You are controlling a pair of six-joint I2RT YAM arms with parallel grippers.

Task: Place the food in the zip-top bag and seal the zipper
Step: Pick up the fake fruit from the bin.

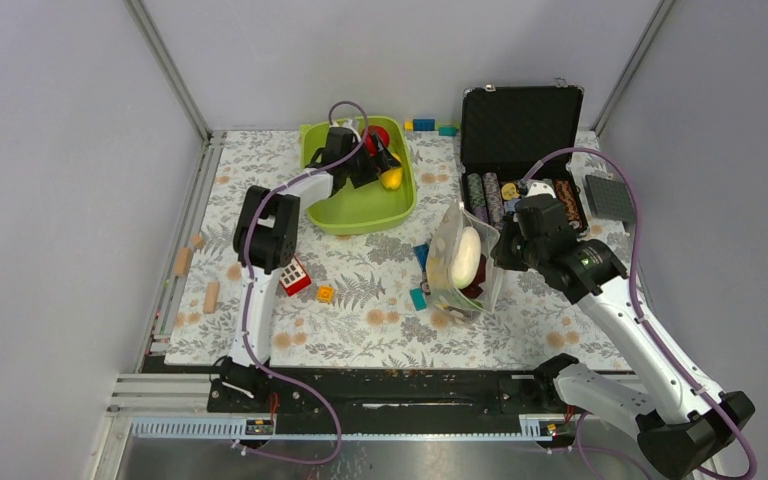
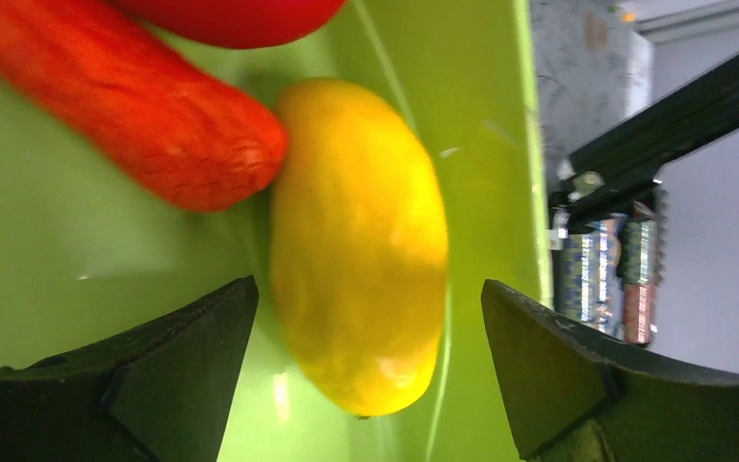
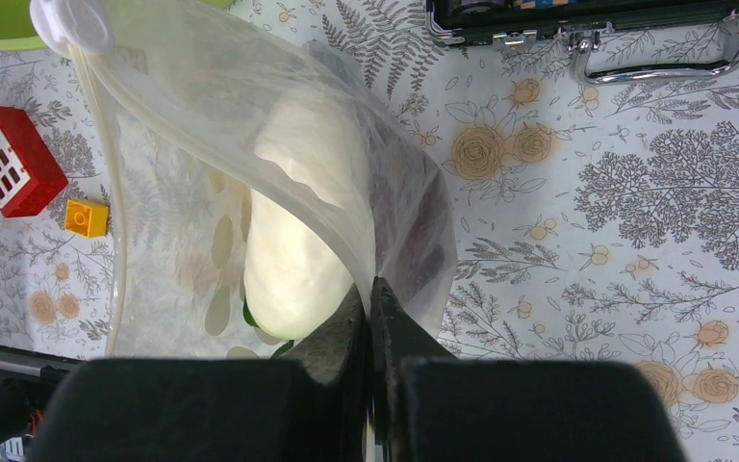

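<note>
In the lime-green tray (image 1: 360,210) lie a yellow food piece (image 2: 358,241), an orange-red one (image 2: 135,106) touching it, and a red one (image 2: 231,14). My left gripper (image 2: 369,289) stands open astride the yellow piece (image 1: 392,179), a gap on each side. The clear zip-top bag (image 3: 202,125) is held up at mid-table, my right gripper (image 3: 372,284) shut on its upper edge. Inside it are a white piece (image 3: 298,221) and a dark maroon one (image 3: 414,241). Its zipper strip (image 3: 108,164) runs down the left of the mouth, which gapes wide.
An open black case (image 1: 520,120) with striped poker chips (image 1: 485,195) stands at the back right, beside a grey baseplate (image 1: 608,195). A red block (image 3: 12,159) and a yellow block (image 3: 87,217) lie left of the bag. Wooden pegs (image 1: 182,262) rest at the mat's left edge.
</note>
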